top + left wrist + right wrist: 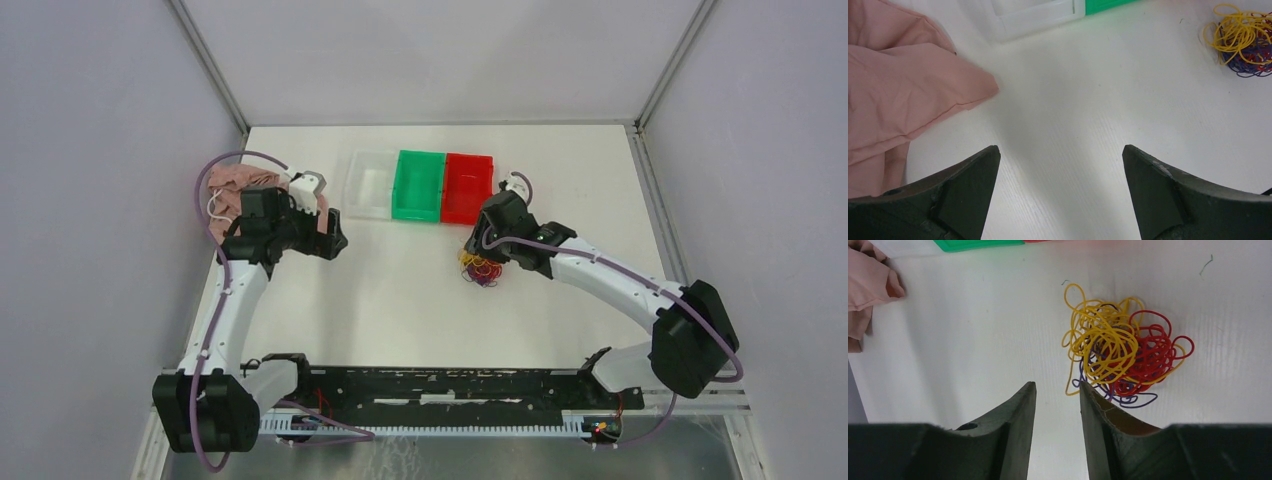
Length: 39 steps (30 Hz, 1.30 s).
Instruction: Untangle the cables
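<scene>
Cables (1108, 347): judged light, limp, snag-prone; best taken at the loose yellow edge. Right pincer (1057, 385) narrowly apart, empty; left pincer (1060, 147) wide apart.

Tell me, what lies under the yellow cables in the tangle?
Dark purple cables show beneath the yellow cables, and red cables interweave beside them. What lies deeper in the middle is covered.

White left arm (232, 300) and right arm (612, 280), black at the joints (690, 340), are sharing a black rail (450, 385). Lilac hoses (204, 195) are trailing along them. Left claw (1060, 148) and right claw (1057, 384) are each showing two dark wedge-shaped fingers (963, 195).
</scene>
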Tool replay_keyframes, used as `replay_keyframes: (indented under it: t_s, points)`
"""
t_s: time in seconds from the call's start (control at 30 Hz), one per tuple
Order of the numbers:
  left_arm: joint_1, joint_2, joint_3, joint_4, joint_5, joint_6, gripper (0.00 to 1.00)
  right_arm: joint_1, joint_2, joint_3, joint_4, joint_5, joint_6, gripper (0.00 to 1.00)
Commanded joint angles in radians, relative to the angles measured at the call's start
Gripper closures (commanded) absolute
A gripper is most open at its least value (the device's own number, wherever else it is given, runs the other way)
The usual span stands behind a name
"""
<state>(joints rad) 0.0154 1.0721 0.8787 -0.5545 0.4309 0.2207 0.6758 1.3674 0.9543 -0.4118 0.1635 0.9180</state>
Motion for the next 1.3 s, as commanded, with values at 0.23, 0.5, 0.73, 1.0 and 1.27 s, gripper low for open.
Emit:
replay_keyframes:
  t_s: [0.23,0.5,0.73,1.0,1.27]
  points:
    - [0.003,-0.030,0.068,-0.086,0.088,0.102,0.01,0.038,0.078,0.120,-0.035,0.072,0.018,0.50]
    - [0.000,-0.034,0.084,-0.119,0.129,0.125,0.01,0.064,-0.034,0.122,-0.173,0.140,0.012,0.44]
    - [-0.003,-0.043,0.097,-0.181,0.133,0.149,0.01,0.065,-0.014,0.099,-0.191,0.067,0.004,0.45]
    - [-0.003,-0.054,0.127,-0.210,0.121,0.176,0.01,0.064,0.101,0.171,-0.139,0.039,-0.021,0.48]
    - [-0.004,-0.036,0.156,-0.214,0.142,0.163,0.01,0.064,0.141,0.148,-0.070,0.067,0.015,0.61]
